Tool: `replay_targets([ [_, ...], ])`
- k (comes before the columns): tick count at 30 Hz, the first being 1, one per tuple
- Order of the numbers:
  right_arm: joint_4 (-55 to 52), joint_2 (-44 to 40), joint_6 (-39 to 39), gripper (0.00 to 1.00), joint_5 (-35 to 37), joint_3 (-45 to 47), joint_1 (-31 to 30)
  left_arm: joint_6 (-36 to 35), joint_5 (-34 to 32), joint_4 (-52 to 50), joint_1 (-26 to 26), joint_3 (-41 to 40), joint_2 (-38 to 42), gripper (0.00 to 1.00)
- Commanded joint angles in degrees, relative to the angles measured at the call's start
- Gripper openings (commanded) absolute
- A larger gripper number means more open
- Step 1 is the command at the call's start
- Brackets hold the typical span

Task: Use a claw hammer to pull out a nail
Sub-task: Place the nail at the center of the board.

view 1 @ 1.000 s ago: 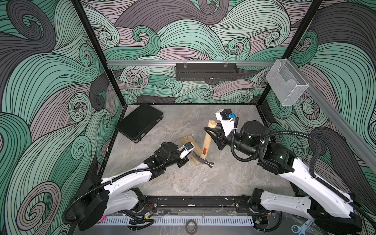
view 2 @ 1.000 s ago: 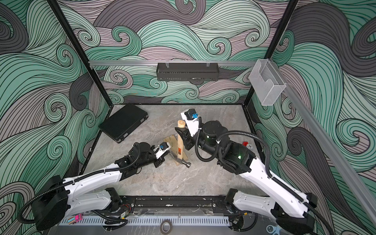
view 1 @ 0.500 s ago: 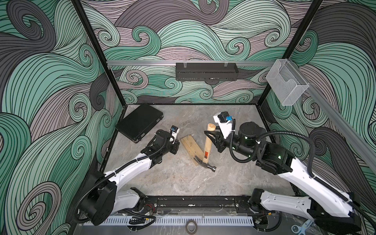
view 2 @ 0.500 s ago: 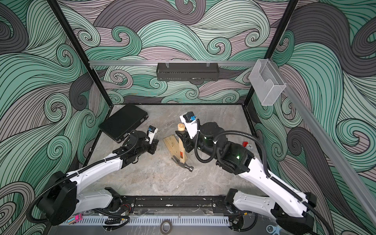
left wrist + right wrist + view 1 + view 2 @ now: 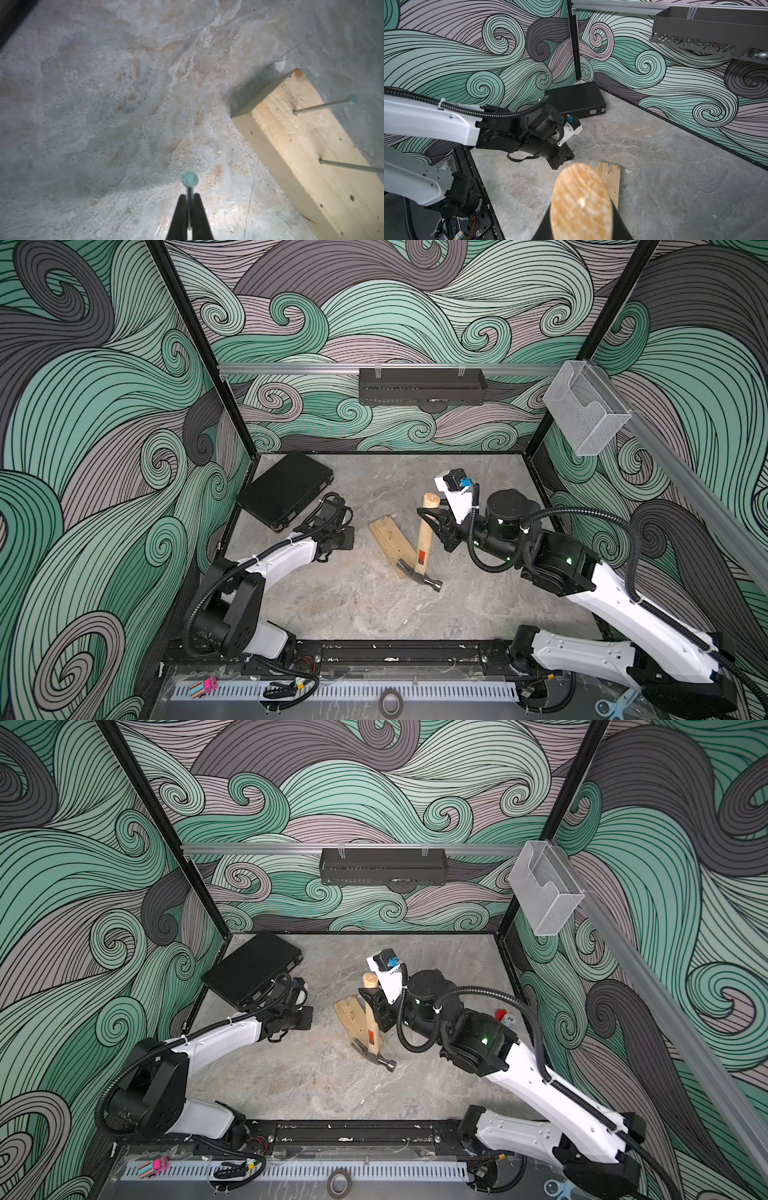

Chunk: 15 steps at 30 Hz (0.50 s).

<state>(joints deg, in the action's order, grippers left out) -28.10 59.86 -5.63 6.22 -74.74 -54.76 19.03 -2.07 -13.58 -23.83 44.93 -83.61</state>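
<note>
The claw hammer (image 5: 424, 539) leans over the pale wooden block (image 5: 390, 535), its steel head (image 5: 428, 580) low at the block's near end. My right gripper (image 5: 436, 526) is shut on the wooden handle near its butt, which fills the right wrist view (image 5: 581, 203). Left of the block, my left gripper (image 5: 347, 538) hangs apart from it. In the left wrist view this gripper (image 5: 189, 197) is shut on a nail (image 5: 189, 179), the head pointing away from the fingers. Two more nails (image 5: 324, 105) (image 5: 351, 166) stand in the block (image 5: 301, 166).
A black case (image 5: 284, 489) lies at the back left corner, just behind my left wrist. A black shelf (image 5: 422, 385) hangs on the back wall and a silver-white mesh holder (image 5: 582, 410) on the right rail. A small red item (image 5: 500, 1015) lies behind my right arm.
My left gripper has drawn back to the left, away from the block and hammer head, carrying the nail. The hammer head has shifted slightly toward the front.
</note>
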Motion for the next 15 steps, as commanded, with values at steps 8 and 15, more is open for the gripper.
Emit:
replay_targets([
  [8,5.6,-0.03,-0.61,0.0,1.0,-1.11,-0.18,2.56,1.26,-3.47,1.07,1.63,-2.05,0.0],
  [15,5.57,0.03,-0.44,0.0,0.88,-1.24,-0.17,3.8,2.07,-4.16,1.38,2.09,-4.91,0.0],
])
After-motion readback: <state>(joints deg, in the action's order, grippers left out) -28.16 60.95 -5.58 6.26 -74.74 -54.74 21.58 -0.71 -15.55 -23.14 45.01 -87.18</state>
